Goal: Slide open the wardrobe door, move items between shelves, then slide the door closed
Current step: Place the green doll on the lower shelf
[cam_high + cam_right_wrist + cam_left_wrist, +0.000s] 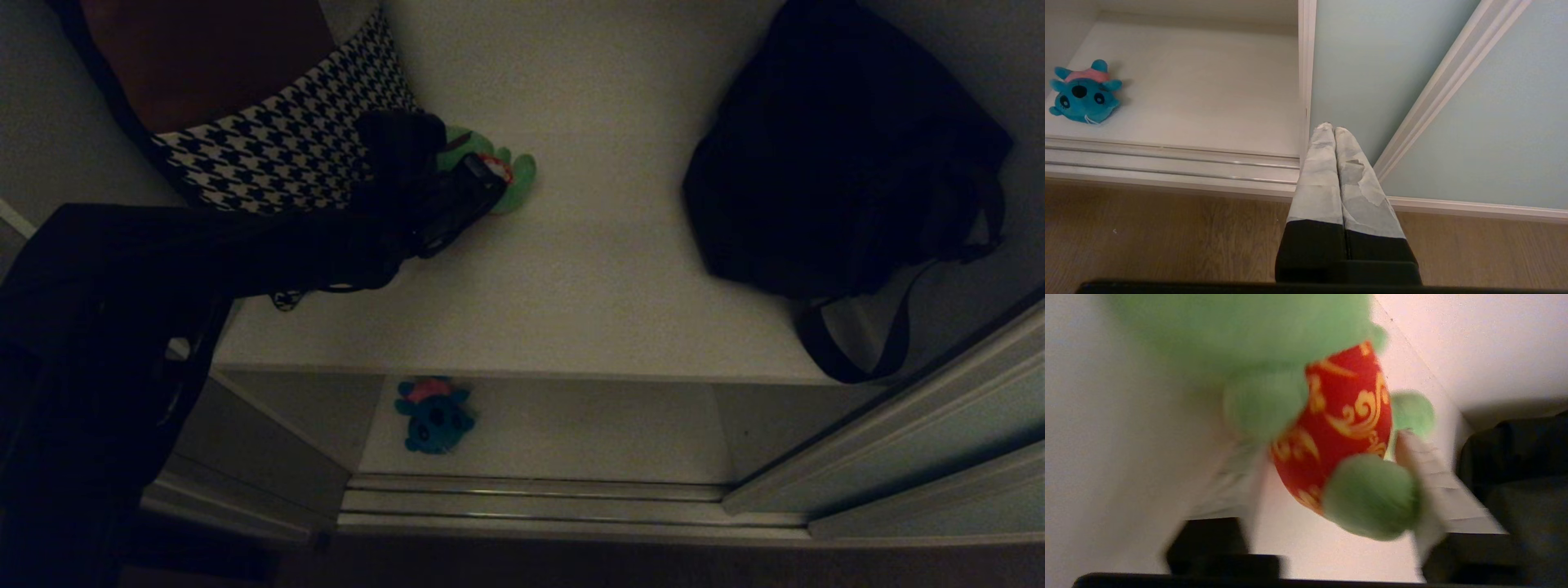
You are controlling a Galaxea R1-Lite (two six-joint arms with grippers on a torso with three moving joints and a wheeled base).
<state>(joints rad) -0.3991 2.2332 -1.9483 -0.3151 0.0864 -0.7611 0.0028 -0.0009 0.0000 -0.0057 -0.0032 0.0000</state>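
Observation:
The green plush toy point(514, 175) with red patterned shorts point(1347, 416) lies on the upper white shelf point(588, 286), beside the cushion. My left gripper point(482, 184) reaches in from the left, its pale fingers point(1429, 477) on either side of the toy's shorts and leg, closing on it point(1327, 443). The teal-blue plush toy point(434, 415) with a pink tuft point(1084, 92) lies on the lower shelf point(588, 433), near its left end. The sliding wardrobe door point(939, 441) stands pushed to the right point(1372, 61). My right gripper point(1329, 127) hangs shut and empty before the door's edge.
A houndstooth cushion point(286, 147) leans at the upper shelf's back left, just behind my left gripper. A big black strapped bag point(841, 155) fills the shelf's right side. The door tracks point(531, 498) run along the wardrobe's foot, with wooden floor point(1147, 237) in front.

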